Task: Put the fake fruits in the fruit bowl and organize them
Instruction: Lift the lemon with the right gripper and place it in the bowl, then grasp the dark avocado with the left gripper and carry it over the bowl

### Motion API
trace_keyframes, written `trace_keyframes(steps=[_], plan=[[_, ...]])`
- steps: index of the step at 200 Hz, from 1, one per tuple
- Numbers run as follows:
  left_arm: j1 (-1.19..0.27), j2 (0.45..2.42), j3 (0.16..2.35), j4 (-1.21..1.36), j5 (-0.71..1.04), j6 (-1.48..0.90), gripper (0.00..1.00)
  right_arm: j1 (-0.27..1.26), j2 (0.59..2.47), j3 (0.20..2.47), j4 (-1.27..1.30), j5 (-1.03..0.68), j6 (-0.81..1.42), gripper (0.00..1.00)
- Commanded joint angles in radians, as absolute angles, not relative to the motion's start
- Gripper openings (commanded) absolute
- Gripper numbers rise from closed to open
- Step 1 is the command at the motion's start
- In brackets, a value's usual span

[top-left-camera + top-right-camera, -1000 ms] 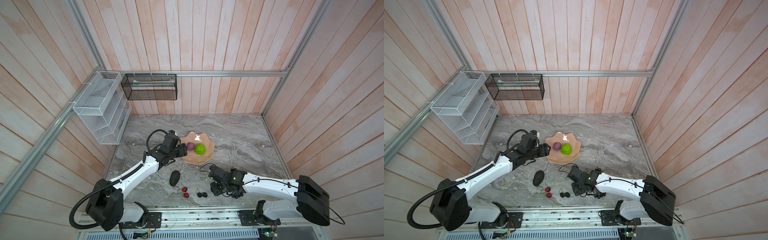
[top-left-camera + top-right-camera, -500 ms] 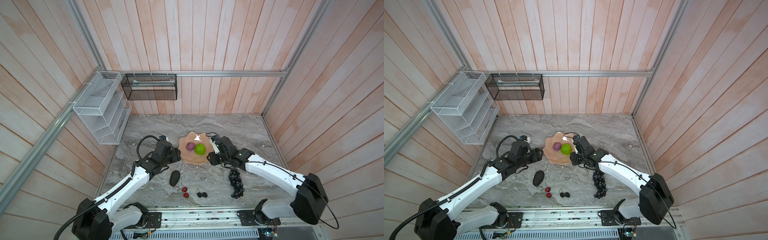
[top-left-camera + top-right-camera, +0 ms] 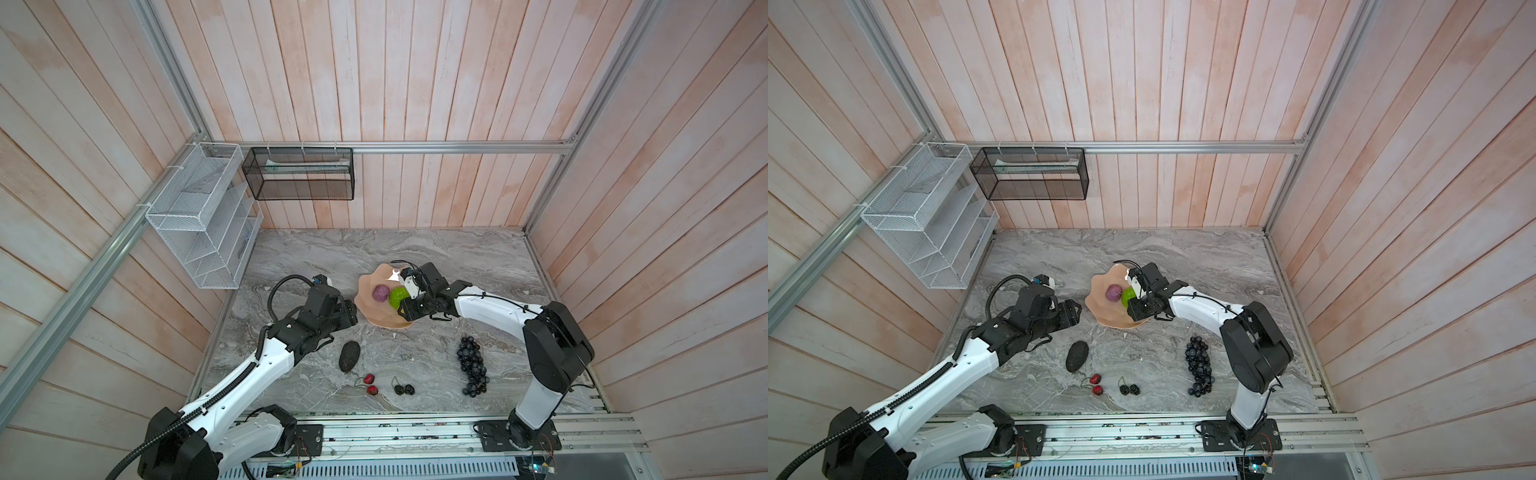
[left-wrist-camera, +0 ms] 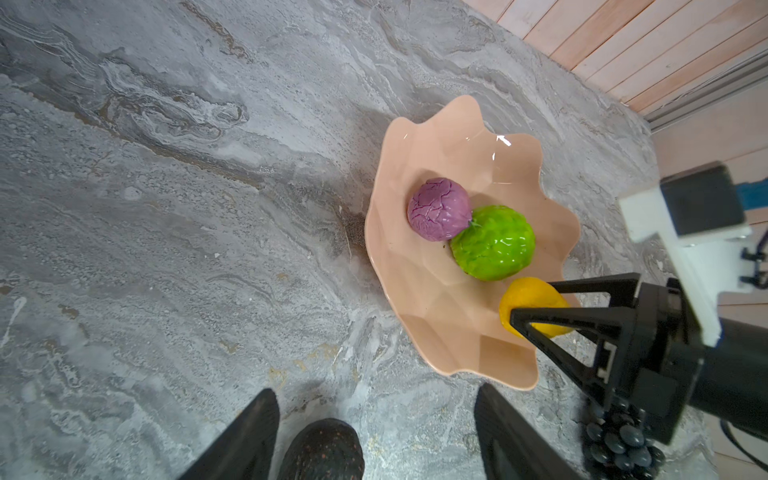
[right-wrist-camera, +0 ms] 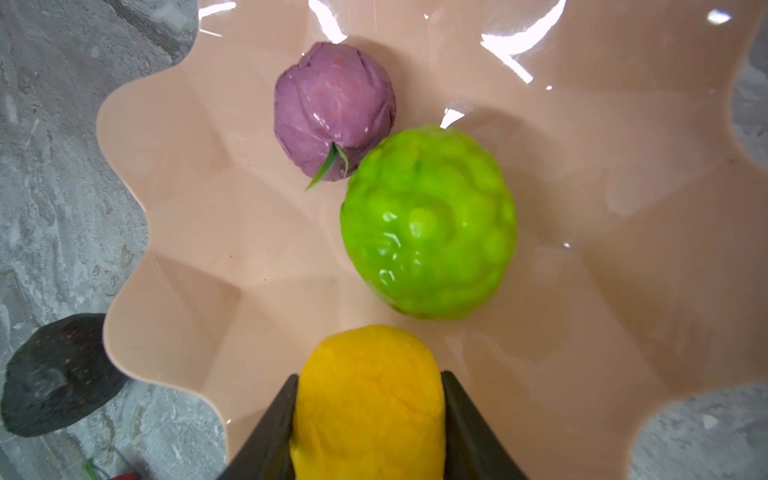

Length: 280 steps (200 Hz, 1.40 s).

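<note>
The peach-pink fruit bowl (image 3: 368, 305) (image 5: 602, 208) holds a purple fruit (image 3: 379, 292) (image 5: 333, 110) touching a bumpy green one (image 3: 398, 296) (image 5: 428, 224). My right gripper (image 5: 368, 378) (image 4: 536, 303) hovers over the bowl's near-right rim, shut on a yellow fruit (image 5: 368, 411). My left gripper (image 3: 353, 311) (image 4: 374, 399) stands open and empty just left of the bowl. The dark avocado (image 3: 349, 356) (image 4: 324, 449) lies on the table below it. Nearer the front lie a red pair (image 3: 370, 384), a black berry pair (image 3: 404, 389) and a grape bunch (image 3: 471, 365).
A white wire rack (image 3: 199, 216) hangs on the left wall and a black mesh basket (image 3: 299, 172) on the back wall. The marble table (image 3: 415, 253) ends at a metal rail (image 3: 415, 432) in front.
My right arm swung from the table's front up over the bowl, carrying the yellow fruit. The left gripper drew back from the bowl's rim towards the avocado.
</note>
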<state>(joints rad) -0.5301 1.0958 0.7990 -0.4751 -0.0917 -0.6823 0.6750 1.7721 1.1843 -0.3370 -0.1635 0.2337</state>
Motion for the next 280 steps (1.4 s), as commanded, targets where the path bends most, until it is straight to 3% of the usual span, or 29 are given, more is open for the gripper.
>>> trace_keyframes(steps=[1,75,143,280], plan=[[-0.523,1.092,0.785,-0.491,-0.121,-0.689,0.76,0.672,1.803,1.228,-0.298,-0.205,0.218,0.45],[-0.52,1.146,0.81,-0.597,-0.122,-0.688,0.8,0.67,1.923,1.298,-0.296,-0.205,0.207,0.5],[-0.522,1.215,0.799,-0.666,0.014,-0.663,0.83,0.674,1.923,1.304,-0.299,-0.214,0.199,0.75],[-0.67,1.388,0.85,-0.793,-0.02,-0.675,0.86,0.704,1.596,1.18,-0.274,-0.147,0.178,0.83]])
